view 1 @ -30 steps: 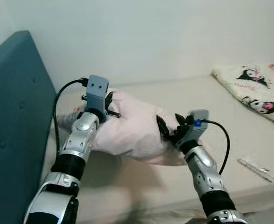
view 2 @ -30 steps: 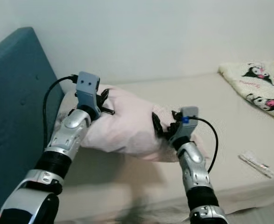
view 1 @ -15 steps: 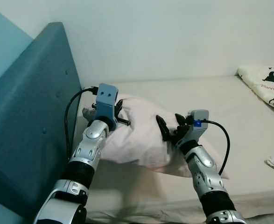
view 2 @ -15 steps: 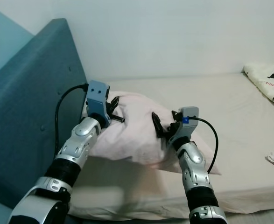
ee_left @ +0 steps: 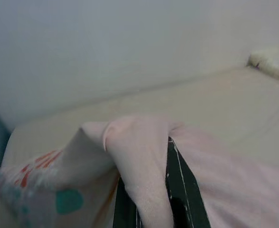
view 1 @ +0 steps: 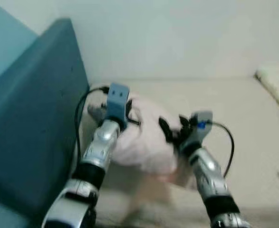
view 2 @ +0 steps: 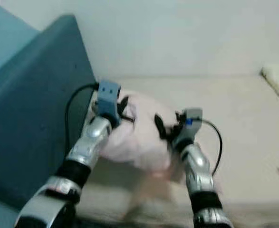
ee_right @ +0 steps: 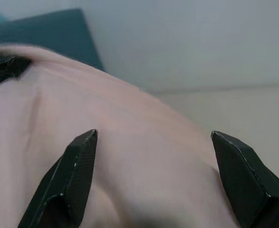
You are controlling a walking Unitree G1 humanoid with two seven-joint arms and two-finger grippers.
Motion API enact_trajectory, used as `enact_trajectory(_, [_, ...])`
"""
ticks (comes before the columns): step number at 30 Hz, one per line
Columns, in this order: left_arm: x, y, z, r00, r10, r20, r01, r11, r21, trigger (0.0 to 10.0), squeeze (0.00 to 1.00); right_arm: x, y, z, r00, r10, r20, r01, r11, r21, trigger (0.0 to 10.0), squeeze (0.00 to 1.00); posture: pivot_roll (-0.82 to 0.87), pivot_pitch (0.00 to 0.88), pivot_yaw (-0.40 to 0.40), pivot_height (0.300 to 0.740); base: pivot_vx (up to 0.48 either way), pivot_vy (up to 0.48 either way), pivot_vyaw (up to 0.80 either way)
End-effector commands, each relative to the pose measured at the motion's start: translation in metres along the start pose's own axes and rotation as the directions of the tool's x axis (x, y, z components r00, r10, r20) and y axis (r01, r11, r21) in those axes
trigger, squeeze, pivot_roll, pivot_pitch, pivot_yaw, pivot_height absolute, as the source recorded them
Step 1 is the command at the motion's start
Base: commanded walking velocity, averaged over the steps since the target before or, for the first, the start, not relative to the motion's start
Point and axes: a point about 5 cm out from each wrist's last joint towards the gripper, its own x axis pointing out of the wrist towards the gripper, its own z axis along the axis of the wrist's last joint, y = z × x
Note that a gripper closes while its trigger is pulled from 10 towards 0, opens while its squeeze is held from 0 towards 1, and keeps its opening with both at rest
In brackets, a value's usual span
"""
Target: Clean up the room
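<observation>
Pillow [view 1: 144, 142] nearer headboard [view 1: 30, 128] than before

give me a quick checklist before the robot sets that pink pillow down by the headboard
1. Left gripper shut on a fold of the pink pillow: ok.
2. Right gripper holding the pillow: not ok, its fingers stand wide apart with the pillow between them.
3. Pillow close to the teal headboard: ok, its left end lies near it.
4. Pillow's own patterned side out of sight: not ok, it lies beside the left gripper.
5. Head views sharp enough to judge placement: not ok, blurred.
6. Pillow resting on the mattress: cannot tell.
</observation>
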Motion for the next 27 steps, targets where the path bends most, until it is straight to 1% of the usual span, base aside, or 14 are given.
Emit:
enact_trajectory(1, [0.005,0.006,0.027,0.989,0.041,0.143,-0.039,0.999,-0.016,10.0,0.00,-0.003,0.003,-0.007,1.000,0.002,-0.021,-0.002,1.000,0.005,10.0,0.00,-0.15,0.050,0.030,0.722,0.000,0.000,0.00])
enact_trajectory(6, [0.021,0.001,0.056,0.975,0.049,0.219,-0.035,0.997,-0.067,10.0,0.00,-0.004,0.003,-0.006,1.000,0.002,-0.020,-0.002,1.000,0.003,10.0,0.00,-0.16,0.064,0.023,0.722,0.000,0.000,0.00])
enact_trajectory(7, [0.030,-0.002,0.076,0.961,0.043,0.272,-0.035,0.999,-0.033,10.0,0.00,-0.005,0.004,-0.006,1.000,0.004,-0.018,-0.004,1.000,0.002,10.0,0.00,-0.17,0.070,0.028,0.722,0.000,0.000,0.00])
enact_trajectory(9, [0.032,-0.003,0.080,0.958,0.040,0.285,-0.037,0.999,-0.017,10.0,0.00,-0.005,0.004,-0.006,1.000,0.005,-0.017,-0.005,1.000,0.002,10.0,0.00,-0.17,0.070,0.028,0.722,0.000,0.000,0.00])
enact_trajectory(11, [0.040,0.010,0.109,0.936,0.125,0.328,-0.145,0.989,0.038,10.0,0.00,-0.010,0.003,-0.003,1.000,-0.013,-0.002,0.013,1.000,0.000,10.0,0.00,-0.19,0.085,0.039,0.722,0.000,0.000,0.00])
enact_trajectory(14, [0.043,0.019,0.120,0.922,0.168,0.350,-0.211,0.973,0.091,10.0,0.00,-0.013,0.003,-0.002,1.000,-0.020,0.006,0.020,1.000,0.000,10.0,0.00,-0.20,0.107,0.049,0.722,0.000,0.000,0.00])
enact_trajectory(15, [0.043,0.038,0.121,0.901,0.249,0.354,-0.341,0.912,0.226,10.0,0.00,-0.018,0.004,0.000,1.000,-0.027,0.016,0.027,1.000,0.004,10.0,0.00,-0.21,0.129,0.057,0.722,0.000,0.000,0.00])
enact_trajectory(16, [0.041,0.047,0.111,0.901,0.275,0.335,-0.377,0.878,0.295,10.0,0.00,-0.022,0.006,0.001,0.999,-0.026,0.019,0.026,1.000,0.003,10.0,0.00,-0.22,0.159,0.064,0.722,0.000,0.000,0.00])
enact_trajectory(18, [0.038,0.057,0.096,0.905,0.307,0.295,-0.399,0.853,0.336,10.0,0.00,-0.027,0.008,0.002,0.999,-0.027,0.021,0.027,1.000,0.005,10.0,0.00,-0.23,0.188,0.071,0.722,0.000,0.000,0.00])
enact_trajectory(19, [0.034,0.067,0.080,0.908,0.338,0.249,-0.411,0.837,0.361,10.0,0.00,-0.032,0.009,0.002,0.999,-0.031,0.019,0.031,0.999,0.008,10.0,0.00,-0.23,0.208,0.072,0.722,0.000,0.000,0.00])
enact_trajectory(21, [0.016,0.085,0.023,0.907,0.415,0.074,-0.408,0.819,0.404,10.0,0.00,-0.043,0.013,0.005,0.999,-0.038,0.021,0.038,0.999,0.013,10.0,0.00,-0.24,0.272,0.078,0.722,0.000,0.000,0.00])
enact_trajectory(22, [0.016,0.085,0.023,0.907,0.415,0.074,-0.408,0.819,0.404,10.0,0.00,-0.043,0.013,0.005,0.999,-0.038,0.021,0.038,0.999,0.013,10.0,0.00,-0.24,0.272,0.078,0.722,0.000,0.000,0.00])
enact_trajectory(25, [-0.024,0.092,-0.058,0.864,0.483,-0.145,-0.356,0.788,0.502,10.0,0.00,-0.063,0.021,0.008,0.999,-0.053,0.012,0.053,0.998,0.021,10.0,0.00,-0.28,0.355,0.084,0.722,0.000,0.000,0.00])
enact_trajectory(27, [-0.034,0.093,-0.072,0.852,0.492,-0.178,-0.340,0.779,0.527,10.0,0.00,-0.068,0.023,0.009,0.998,-0.056,0.008,0.055,0.998,0.021,10.0,0.00,-0.29,0.365,0.086,0.722,0.000,0.000,0.00])
